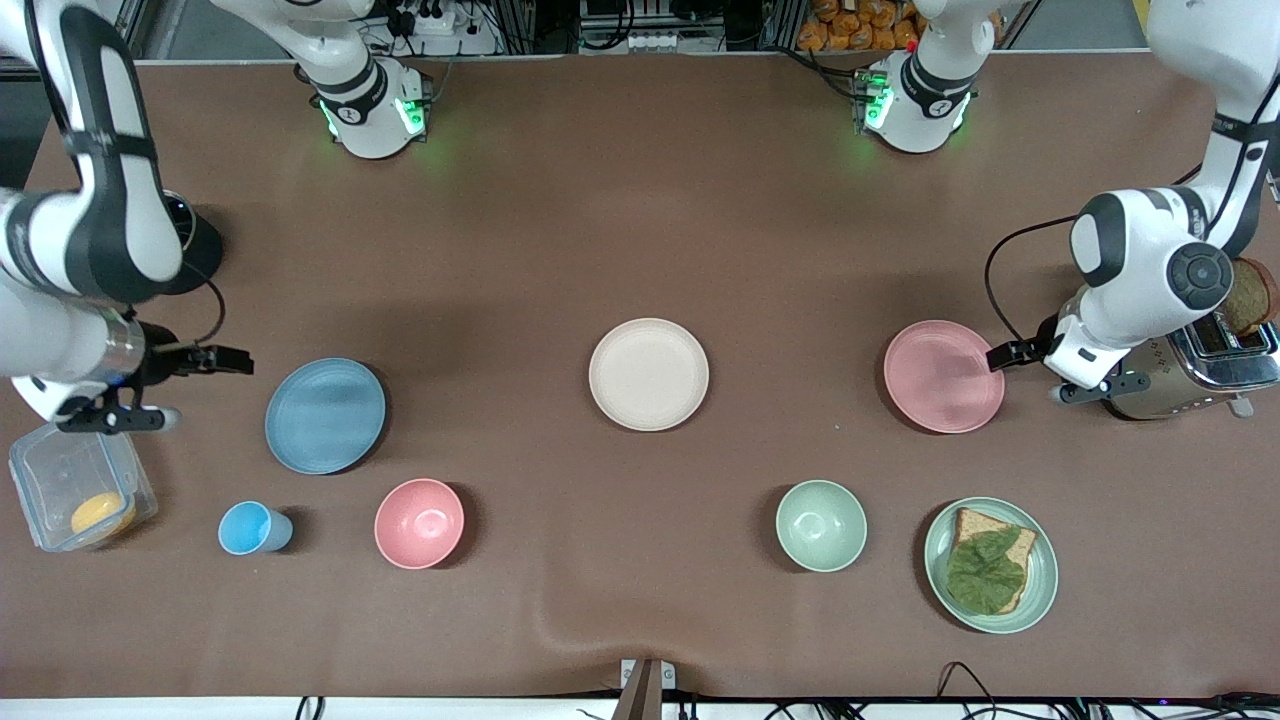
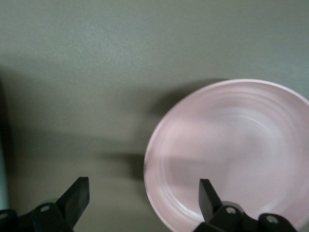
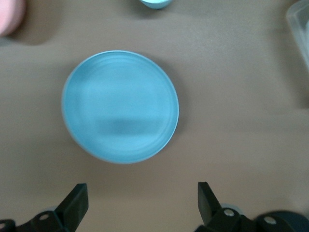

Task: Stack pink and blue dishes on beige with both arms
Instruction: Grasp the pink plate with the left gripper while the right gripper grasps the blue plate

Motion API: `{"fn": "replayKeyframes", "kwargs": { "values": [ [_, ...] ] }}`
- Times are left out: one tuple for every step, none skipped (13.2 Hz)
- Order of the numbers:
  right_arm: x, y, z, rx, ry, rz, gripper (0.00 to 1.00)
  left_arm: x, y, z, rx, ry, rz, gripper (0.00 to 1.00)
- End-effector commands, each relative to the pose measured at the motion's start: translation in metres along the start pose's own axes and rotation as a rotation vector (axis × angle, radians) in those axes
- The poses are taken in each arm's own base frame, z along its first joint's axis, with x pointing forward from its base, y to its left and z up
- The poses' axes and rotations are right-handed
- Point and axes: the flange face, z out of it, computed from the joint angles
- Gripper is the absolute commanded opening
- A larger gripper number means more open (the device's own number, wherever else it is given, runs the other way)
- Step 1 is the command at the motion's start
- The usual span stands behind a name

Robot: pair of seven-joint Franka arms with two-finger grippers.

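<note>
**Three plates apart, both grippers empty**

The front view shows the beige plate (image 1: 648,374) mid-table, the blue plate (image 1: 325,415) toward the right arm's end and the pink plate (image 1: 944,376) toward the left arm's, all lying flat. The wrist views show the fingers apart: the left gripper (image 2: 144,199) at the pink plate's (image 2: 231,154) rim, the right gripper (image 3: 143,203) just beside the blue plate (image 3: 120,106)

We see a brown table (image 1: 640,220) carrying: blue plate (image 1: 325,415), beige plate (image 1: 648,374), pink plate (image 1: 943,376), blue cup (image 1: 250,528), pink bowl (image 1: 419,523), green bowl (image 1: 821,525), green plate (image 1: 1040,580) with bread, toaster (image 1: 1190,372), clear container (image 1: 60,480).
</note>
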Motion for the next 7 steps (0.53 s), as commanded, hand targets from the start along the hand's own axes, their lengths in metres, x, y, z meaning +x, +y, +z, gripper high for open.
{"fn": "replayKeyframes", "kwargs": {
  "values": [
    [0.010,0.013,0.031,-0.006,0.014,0.005,1.00,0.004,-0.008,0.023,-0.003,0.010,0.012,1.00],
    [0.009,0.014,0.048,-0.009,0.037,0.006,1.00,0.004,-0.012,0.025,-0.004,0.010,0.006,0.99],
    [0.008,0.014,0.061,-0.014,0.061,0.006,1.00,0.004,-0.012,0.027,-0.005,0.005,0.006,0.92],
    [0.009,0.017,0.071,-0.015,0.076,0.008,1.00,0.003,-0.012,0.030,-0.006,0.000,0.006,0.82],
    [0.012,0.021,0.086,-0.015,0.082,0.014,1.00,0.003,-0.011,0.031,-0.007,-0.001,0.007,0.71],
    [0.015,0.030,0.101,-0.013,0.081,0.028,1.00,0.002,-0.010,0.037,-0.008,-0.011,0.009,0.63],
    [0.017,0.030,0.115,-0.012,0.073,0.028,1.00,0.003,-0.010,0.037,-0.009,-0.010,0.003,0.57]
  ]
}}
